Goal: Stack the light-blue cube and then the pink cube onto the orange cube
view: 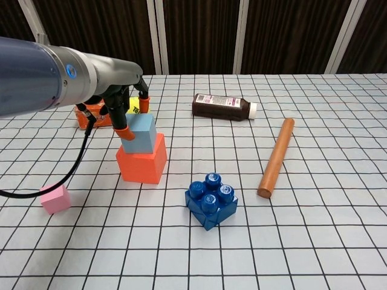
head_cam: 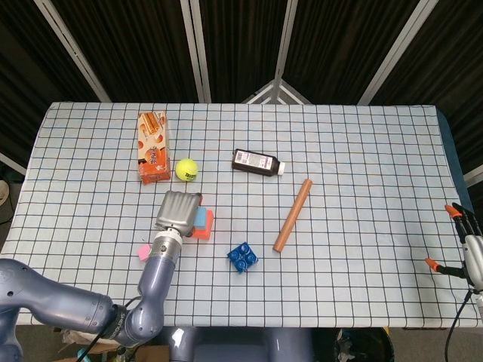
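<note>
The left hand point(view: 124, 109) holds the light-blue cube point(view: 139, 133) between its orange-tipped fingers, the cube sitting on top of the orange cube point(view: 142, 160). The pink cube point(view: 55, 199) lies apart, nearer the table's front edge. The right hand point(head_cam: 469, 253) hangs off the far side, fingers spread, holding nothing.

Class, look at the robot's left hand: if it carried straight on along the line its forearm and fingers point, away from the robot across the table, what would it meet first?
Probably the yellow tennis ball. The left hand, at the light-blue cube on the orange cube, points roughly toward it. The snack box lies left of that line. Height is unclear, so it might pass over.
</note>
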